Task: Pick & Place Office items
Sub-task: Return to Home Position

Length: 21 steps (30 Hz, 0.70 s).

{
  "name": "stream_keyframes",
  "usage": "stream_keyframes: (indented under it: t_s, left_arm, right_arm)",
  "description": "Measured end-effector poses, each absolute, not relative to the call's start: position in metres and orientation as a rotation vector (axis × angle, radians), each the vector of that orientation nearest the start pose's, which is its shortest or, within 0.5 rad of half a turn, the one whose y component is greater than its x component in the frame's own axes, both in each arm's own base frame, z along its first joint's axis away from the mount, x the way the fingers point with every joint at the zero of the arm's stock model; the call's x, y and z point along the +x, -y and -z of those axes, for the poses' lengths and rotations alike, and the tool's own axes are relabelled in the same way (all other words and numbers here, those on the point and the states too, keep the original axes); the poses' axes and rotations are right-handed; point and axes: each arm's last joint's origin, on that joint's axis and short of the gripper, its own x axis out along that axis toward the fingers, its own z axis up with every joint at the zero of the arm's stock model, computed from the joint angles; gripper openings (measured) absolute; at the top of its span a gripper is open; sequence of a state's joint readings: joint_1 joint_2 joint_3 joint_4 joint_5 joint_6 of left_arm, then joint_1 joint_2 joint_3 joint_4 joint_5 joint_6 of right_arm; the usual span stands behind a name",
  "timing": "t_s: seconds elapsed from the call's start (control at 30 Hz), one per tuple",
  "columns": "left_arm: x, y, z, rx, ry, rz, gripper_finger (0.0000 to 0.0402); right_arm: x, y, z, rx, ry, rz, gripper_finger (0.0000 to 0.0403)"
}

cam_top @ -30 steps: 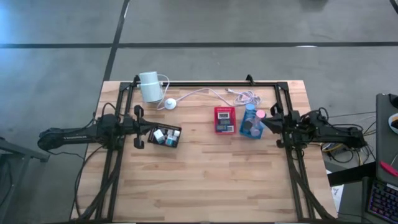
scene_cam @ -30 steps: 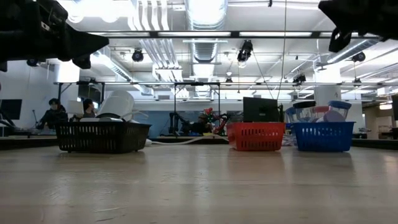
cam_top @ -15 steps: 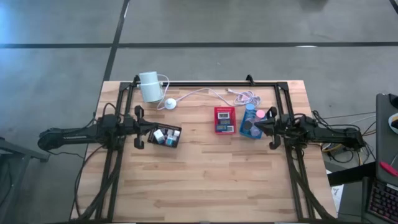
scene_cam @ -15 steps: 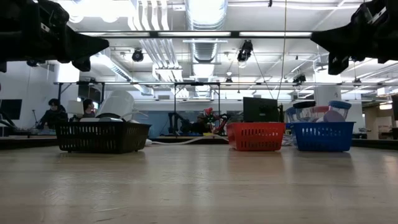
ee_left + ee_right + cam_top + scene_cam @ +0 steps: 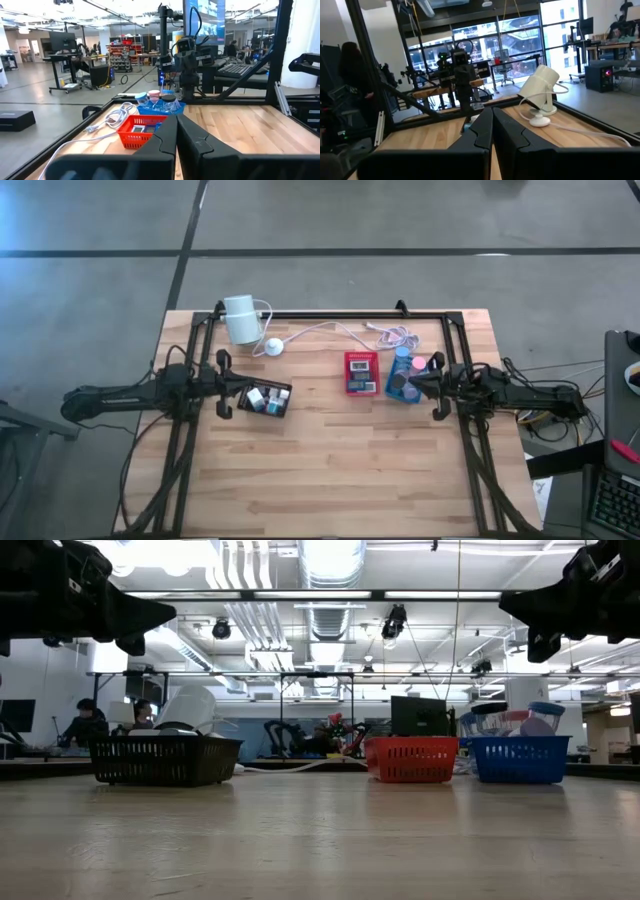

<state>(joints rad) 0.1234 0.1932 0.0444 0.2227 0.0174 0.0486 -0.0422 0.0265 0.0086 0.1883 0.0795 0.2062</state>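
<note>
Small white and teal office items [image 5: 264, 397] lie in a black tray [image 5: 281, 408] left of the table's middle. More pieces lie in a red tray [image 5: 361, 361] and a blue tray [image 5: 397, 392] at the centre right. My left gripper [image 5: 236, 386] hangs shut above the table, at the black tray's left edge, with its fingers level. My right gripper [image 5: 418, 380] hangs shut above the blue tray's right edge. In each wrist view the left gripper [image 5: 176, 134] and the right gripper [image 5: 492, 126] has its fingers closed together with nothing between them.
A white cylinder [image 5: 240, 318] stands at the far left. Its white cable [image 5: 330, 330] and round puck [image 5: 273, 347] run along the far edge. A black frame [image 5: 455, 340] borders the table. People sit in the room beyond [image 5: 88, 722].
My right gripper has sunk toward the table and tipped nearer to level, then kept still. It has stayed shut. My left gripper and the trays have not moved.
</note>
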Motion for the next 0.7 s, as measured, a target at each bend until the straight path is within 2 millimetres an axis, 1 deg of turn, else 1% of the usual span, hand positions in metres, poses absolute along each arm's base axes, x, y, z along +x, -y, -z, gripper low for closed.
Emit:
stream_keyframes:
  t_s: [0.13, 0.7]
  left_arm:
    - [0.1078, -0.0129, -0.1843, 0.017, 0.073, -0.106, 0.0014]
    - [0.1078, -0.0129, -0.1843, 0.013, 0.073, -0.106, 0.0013]
  right_arm:
    - [0.0972, 0.0064, -0.1825, 0.209, 0.182, 0.103, 0.0008]
    - [0.0972, 0.0064, -0.1824, 0.209, 0.182, 0.103, 0.0008]
